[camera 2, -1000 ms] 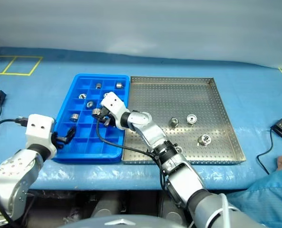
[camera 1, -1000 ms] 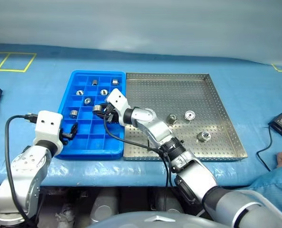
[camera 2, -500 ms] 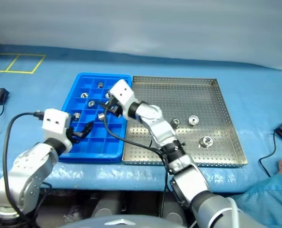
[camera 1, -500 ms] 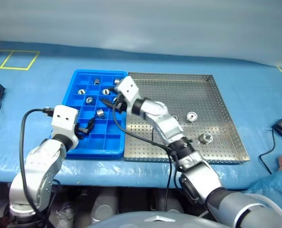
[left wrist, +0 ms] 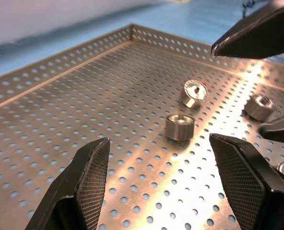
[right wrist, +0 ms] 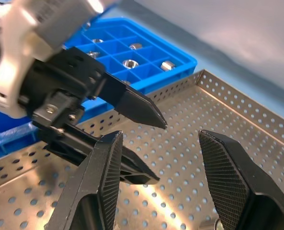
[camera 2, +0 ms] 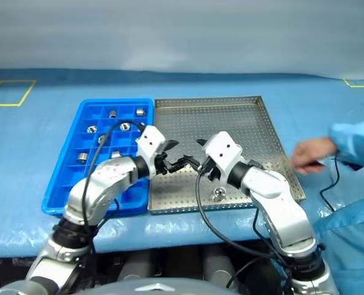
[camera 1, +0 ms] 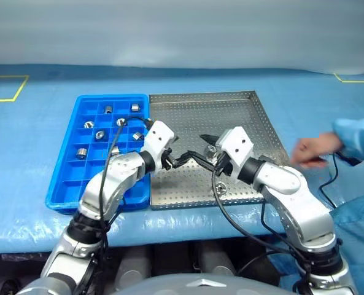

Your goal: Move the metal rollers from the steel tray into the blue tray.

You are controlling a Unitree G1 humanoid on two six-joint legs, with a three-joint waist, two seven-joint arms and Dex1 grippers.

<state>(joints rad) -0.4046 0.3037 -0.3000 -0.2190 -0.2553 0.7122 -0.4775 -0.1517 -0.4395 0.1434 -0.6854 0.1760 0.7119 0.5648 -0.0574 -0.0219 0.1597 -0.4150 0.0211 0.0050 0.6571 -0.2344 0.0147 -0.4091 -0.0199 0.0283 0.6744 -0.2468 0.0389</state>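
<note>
The steel tray [camera 1: 218, 114] lies mid-table with the blue tray [camera 1: 65, 184] against its left side. Several metal rollers [camera 1: 99, 134] sit in the blue tray's compartments. On the steel tray's perforated floor lie loose rollers [left wrist: 180, 127], and one [camera 1: 221, 190] rests near the front rim. My left gripper [camera 1: 180, 155] hangs open and empty over the steel tray's left part, pointing right. Facing it, my right gripper [camera 1: 206, 150] is open and empty, with the tips of the two close together. The right arm hides part of the steel tray.
A person's hand [camera 1: 310, 150] in a blue sleeve [camera 1: 356, 136] reaches over the table just right of the steel tray. A black cable [camera 1: 329, 178] runs there. Yellow tape marks [camera 1: 3, 89] lie at the far left.
My right gripper left a roller in the blue tray, opened and drew back over the steel tray. My left arm swung right over the steel tray. A person's hand came in at the right.
</note>
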